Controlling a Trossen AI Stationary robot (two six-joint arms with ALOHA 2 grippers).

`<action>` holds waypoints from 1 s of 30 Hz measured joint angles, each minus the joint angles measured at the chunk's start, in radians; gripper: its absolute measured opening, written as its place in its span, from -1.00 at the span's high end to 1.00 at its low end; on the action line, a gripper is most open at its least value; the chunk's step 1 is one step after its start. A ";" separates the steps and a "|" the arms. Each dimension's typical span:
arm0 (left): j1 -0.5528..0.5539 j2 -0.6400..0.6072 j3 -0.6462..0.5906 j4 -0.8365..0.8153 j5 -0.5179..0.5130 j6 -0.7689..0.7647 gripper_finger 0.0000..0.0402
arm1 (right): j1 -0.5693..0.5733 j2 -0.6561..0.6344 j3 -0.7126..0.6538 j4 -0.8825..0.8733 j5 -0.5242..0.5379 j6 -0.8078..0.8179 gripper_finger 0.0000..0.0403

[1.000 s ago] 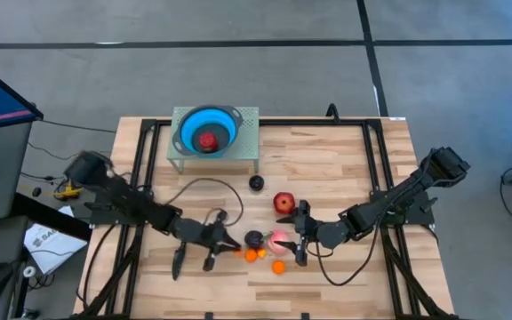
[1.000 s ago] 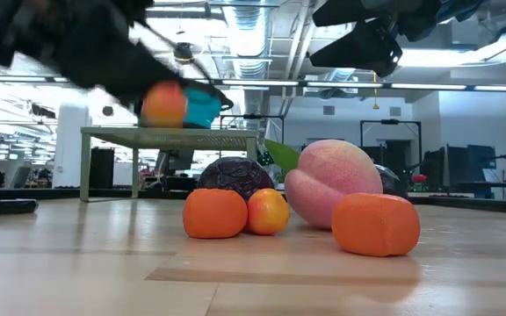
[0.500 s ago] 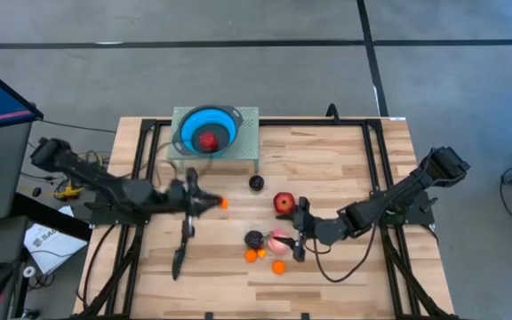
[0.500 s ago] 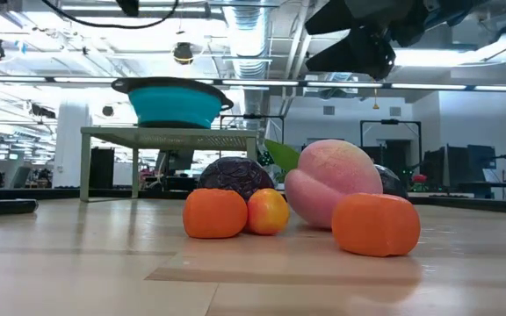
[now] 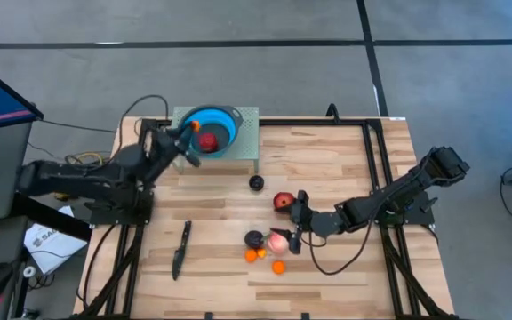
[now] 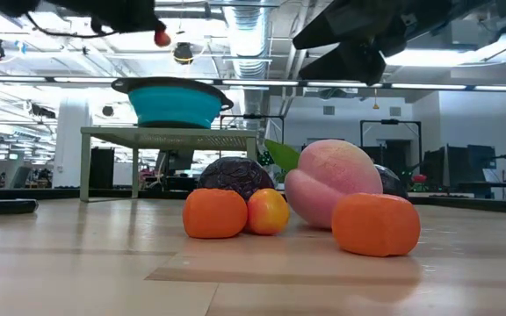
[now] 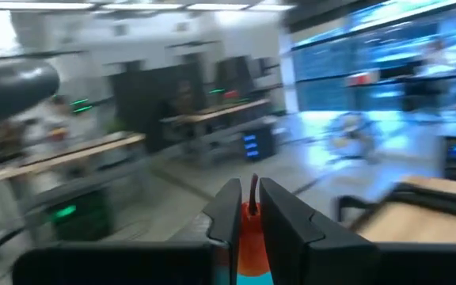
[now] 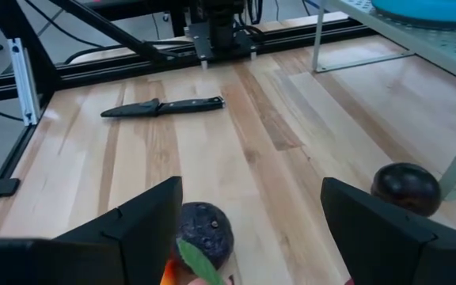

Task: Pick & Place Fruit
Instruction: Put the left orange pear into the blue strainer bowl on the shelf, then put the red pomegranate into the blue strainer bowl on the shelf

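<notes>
My left gripper (image 5: 192,136) is raised over the near-left rim of the blue bowl (image 5: 209,127), shut on a small orange fruit (image 7: 248,228). The bowl stands on a pale green stand (image 5: 243,147) and holds a red fruit (image 5: 208,140). My right gripper (image 5: 293,225) is open just above the pink fruit (image 5: 278,238), touching nothing. On the table lie a red fruit (image 5: 283,201), two dark purple fruits (image 5: 255,182) (image 5: 253,238) and three small orange ones (image 5: 250,256) (image 5: 260,252) (image 5: 278,266). My left gripper pinches the small orange fruit (image 6: 162,38) between its two fingers (image 7: 226,215). The fruit's thin stem (image 7: 253,188) sticks out past the fingertips. The fruit is lifted clear, high above the table, over the bowl's blue rim (image 7: 248,277).
A long black knife (image 5: 180,249) lies on the table's near-left part. Black frame rails (image 5: 376,178) run along the table's left and right sides. Bare wood spreads across the table's far-right part (image 5: 336,156) and near edge.
My left gripper, shut on a small orange fruit, has risen from beside the fruit cluster and swung toward the far-left, ending over the blue bowl. The fruit went with it, lifted clear of the table. The other fruits stayed where they were.
</notes>
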 joint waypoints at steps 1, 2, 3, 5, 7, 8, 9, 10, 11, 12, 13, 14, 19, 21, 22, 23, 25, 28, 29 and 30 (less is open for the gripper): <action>0.042 0.012 0.000 -0.010 0.002 -0.012 0.83 | -0.004 0.000 0.000 -0.001 -0.001 0.000 -0.47; 0.086 0.024 0.000 -0.033 0.023 -0.032 0.83 | -0.007 0.000 0.000 -0.002 -0.001 0.000 -0.47; 0.129 0.041 0.000 -0.049 0.059 -0.061 0.83 | -0.010 0.000 0.000 -0.002 -0.001 0.000 -0.47; 0.206 0.082 0.000 -0.073 0.160 -0.140 0.83 | -0.016 0.000 0.000 -0.002 -0.002 -0.002 -0.47; 0.266 0.130 0.000 -0.088 0.239 -0.189 0.83 | -0.020 0.000 0.000 -0.002 -0.002 -0.008 -0.47; 0.287 0.155 0.003 -0.094 0.250 -0.194 0.83 | -0.021 0.000 0.000 -0.002 -0.002 -0.008 -0.47; 0.305 0.181 0.016 -0.112 0.252 -0.196 0.83 | -0.021 0.000 0.000 -0.002 -0.002 -0.008 -0.47; 0.321 0.206 0.033 -0.133 0.256 -0.200 0.83 | -0.021 0.000 0.000 -0.002 -0.002 -0.010 -0.47; 0.337 0.229 0.056 -0.164 0.256 -0.212 0.83 | -0.021 0.000 0.000 -0.001 -0.002 -0.015 -0.47; 0.351 0.253 0.082 -0.202 0.258 -0.224 0.83 | -0.021 0.000 0.000 -0.001 -0.002 -0.016 -0.47; 0.364 0.276 0.111 -0.243 0.265 -0.241 0.83 | -0.021 0.000 0.000 0.000 -0.002 -0.018 -0.47; 0.372 0.296 0.139 -0.287 0.265 -0.256 0.83 | -0.021 0.000 0.000 0.000 -0.002 -0.019 -0.47; 0.390 0.371 0.232 -0.409 0.265 -0.288 0.74 | -0.012 0.000 0.000 -0.006 -0.005 -0.023 -0.47; 0.392 0.391 0.239 -0.418 0.265 -0.288 0.64 | -0.012 0.000 0.000 -0.005 -0.006 -0.024 -0.47; 0.393 0.401 0.239 -0.424 0.265 -0.288 0.59 | -0.012 0.000 0.000 -0.005 -0.007 -0.026 -0.47; 0.397 0.412 0.239 -0.424 0.266 -0.288 0.53 | -0.012 0.000 0.000 -0.005 -0.009 -0.032 -0.47; 0.404 0.429 0.239 -0.424 0.265 -0.288 0.42 | -0.014 0.000 0.000 0.007 -0.008 -0.055 -0.47; 0.419 0.449 0.239 -0.423 0.265 -0.289 0.28 | -0.025 0.000 0.000 0.021 -0.008 -0.078 -0.47; 0.423 0.449 0.239 -0.421 0.265 -0.288 0.24 | -0.028 0.000 0.000 0.021 -0.008 -0.078 -0.47; 0.424 0.444 0.239 -0.421 0.265 -0.288 0.21 | -0.032 0.000 0.000 0.020 -0.008 -0.078 -0.47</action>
